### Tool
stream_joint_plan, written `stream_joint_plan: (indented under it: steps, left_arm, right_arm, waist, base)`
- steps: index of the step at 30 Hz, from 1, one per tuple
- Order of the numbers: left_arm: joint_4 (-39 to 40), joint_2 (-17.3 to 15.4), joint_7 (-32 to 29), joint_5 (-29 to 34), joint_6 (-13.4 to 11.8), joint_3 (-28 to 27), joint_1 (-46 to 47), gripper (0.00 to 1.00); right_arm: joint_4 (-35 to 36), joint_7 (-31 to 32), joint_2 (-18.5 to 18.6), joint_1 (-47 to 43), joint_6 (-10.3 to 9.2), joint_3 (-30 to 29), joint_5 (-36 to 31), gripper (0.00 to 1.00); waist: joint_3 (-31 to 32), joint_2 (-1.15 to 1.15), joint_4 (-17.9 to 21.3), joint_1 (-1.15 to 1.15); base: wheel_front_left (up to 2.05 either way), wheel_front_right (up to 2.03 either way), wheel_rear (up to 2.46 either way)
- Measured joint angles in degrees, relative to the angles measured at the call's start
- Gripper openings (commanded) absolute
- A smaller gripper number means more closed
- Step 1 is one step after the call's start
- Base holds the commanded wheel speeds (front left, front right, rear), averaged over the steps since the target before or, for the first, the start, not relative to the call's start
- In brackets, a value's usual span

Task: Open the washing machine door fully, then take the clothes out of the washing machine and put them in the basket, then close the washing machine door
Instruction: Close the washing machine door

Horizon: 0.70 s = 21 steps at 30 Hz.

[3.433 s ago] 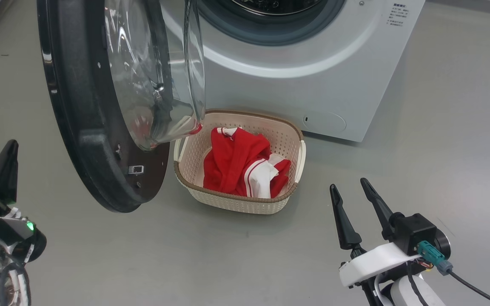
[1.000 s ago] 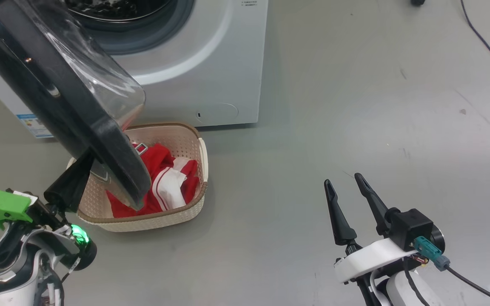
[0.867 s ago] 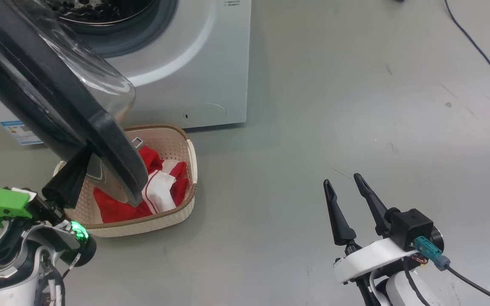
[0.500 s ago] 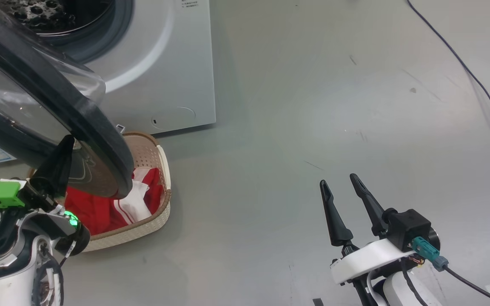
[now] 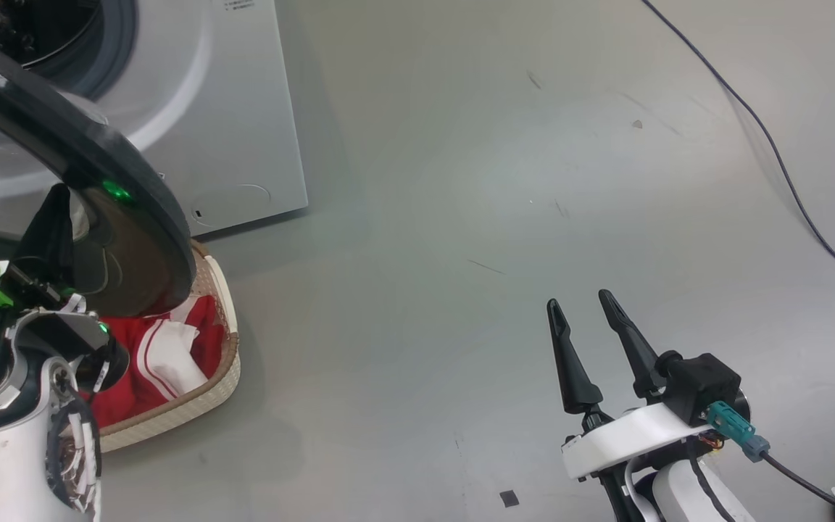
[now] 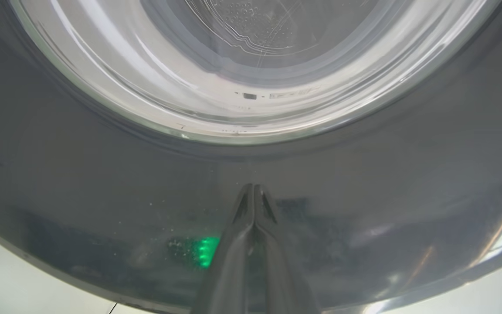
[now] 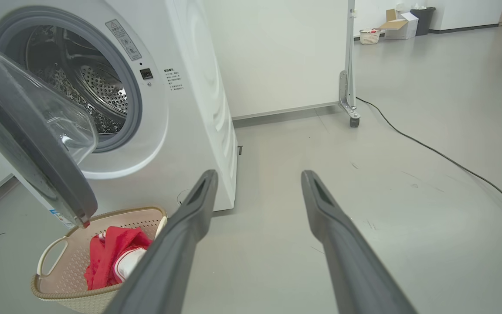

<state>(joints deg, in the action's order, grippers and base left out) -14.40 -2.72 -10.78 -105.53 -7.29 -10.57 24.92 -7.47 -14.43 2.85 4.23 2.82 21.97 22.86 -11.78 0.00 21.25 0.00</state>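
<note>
- The left gripper (image 6: 253,192) has its two dark fingers pressed together, with nothing between them. The tips point at the outer face of the washing machine door (image 6: 103,187), on the dark band below the porthole. Whether they touch it cannot be told.
- The door is a broad round disc, glossy black and mirror-like, throwing back a green light. A bulging clear glass bowl sits at its centre.
- In the right wrist view the door stands partly open, swung out from the washing machine (image 7: 190,87), its lower edge above the far rim of the basket (image 7: 59,257).
- The machine is a smooth white box with a grey rubber gasket (image 7: 134,87) around a perforated steel drum (image 7: 98,87).
- The basket is cream plastic with rows of small holes, a brown woven-look rim and a loop handle. It sits on the grey floor just in front of the machine.
- The clothes (image 7: 111,253) lie crumpled inside it, soft red fabric with white stripes.
- The right gripper (image 5: 577,301) has its tapered fingers spread and empty, over bare floor well apart from the basket and the door.
</note>
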Motion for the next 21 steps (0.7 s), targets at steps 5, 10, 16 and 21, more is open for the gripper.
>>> stream_joint_plan:
  steps: [5,10,16,21]
  left_arm:
    - [-1.3,0.0,1.9,0.7,0.0,0.7,1.7,0.0]
    - [-2.1,0.1,3.7,1.7,0.0,1.6,3.3,0.0]
    - [-3.4,0.2,4.6,2.9,0.0,2.3,4.5,0.0]
    - [-5.1,0.5,4.4,3.6,0.4,4.5,4.7,0.0]
  right_arm:
    - [0.5,0.0,0.0,0.0,-0.02,0.5,1.1,1.0]
    - [0.9,0.0,-0.1,0.0,-0.54,0.8,1.8,1.0]
    - [1.5,0.0,-0.1,0.0,-1.46,0.3,2.3,1.0]
    - [1.7,0.0,-0.1,0.0,-1.98,-1.2,2.3,1.0]
  waist:
    - [-0.9,0.0,2.0,0.0]
    - [-1.6,0.0,3.9,0.0]
    - [-2.2,0.0,5.8,0.0]
    - [-1.9,0.0,5.5,0.0]
  base:
    - [0.0,0.0,0.0]
    - [0.0,0.0,0.0]
    - [0.0,0.0,0.0]
    - [0.0,0.0,0.0]
